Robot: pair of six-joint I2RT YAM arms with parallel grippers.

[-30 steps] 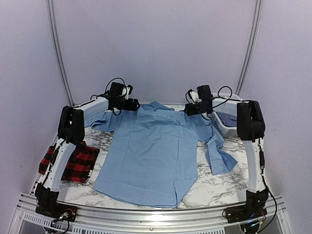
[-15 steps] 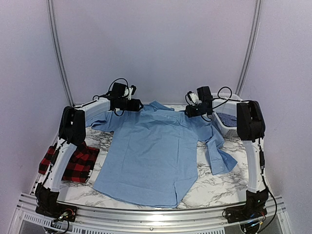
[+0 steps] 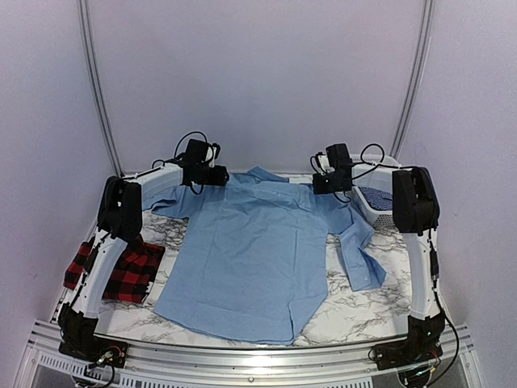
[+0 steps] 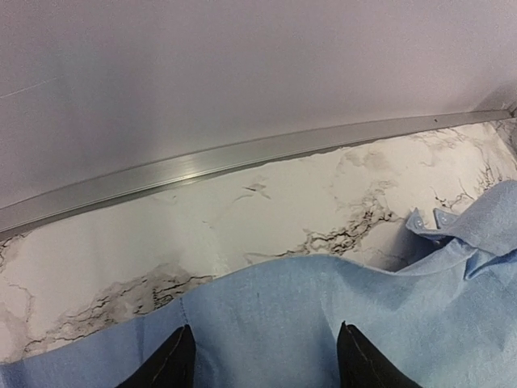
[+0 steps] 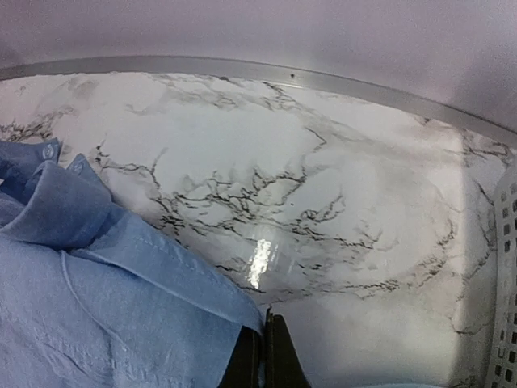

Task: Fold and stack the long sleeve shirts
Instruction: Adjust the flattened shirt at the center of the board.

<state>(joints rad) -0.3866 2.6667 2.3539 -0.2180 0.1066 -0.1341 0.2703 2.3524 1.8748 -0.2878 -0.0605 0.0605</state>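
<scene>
While the right gripper (image 5: 262, 349) has its jaws pressed together on the edge of the light blue shirt (image 3: 250, 259), with a sliver of blue cloth nipped between them, the left gripper (image 4: 266, 360) stands with its jaws partly open and grips nothing. Blue cloth fills the gap between its two black fingers (image 4: 174, 364) and runs on just past their tips; whether the tips touch it cannot be told. Ahead of both pairs of jaws lies bare marbled table (image 5: 283, 178), then a metal rail (image 4: 202, 166) at the foot of the wall. The shirt's crumpled collar (image 4: 460, 230) sits to the right of the left jaws and to the left of the right jaws, so the two grippers flank it at the shoulders. From there the shirt body spreads flat back toward the arm bases, one sleeve bent beside the right arm. A white basket (image 3: 380, 212) stands just right of the right jaws. The red-and-black plaid shirt (image 3: 129, 271) lies well behind the left jaws, bunched by the left arm.
</scene>
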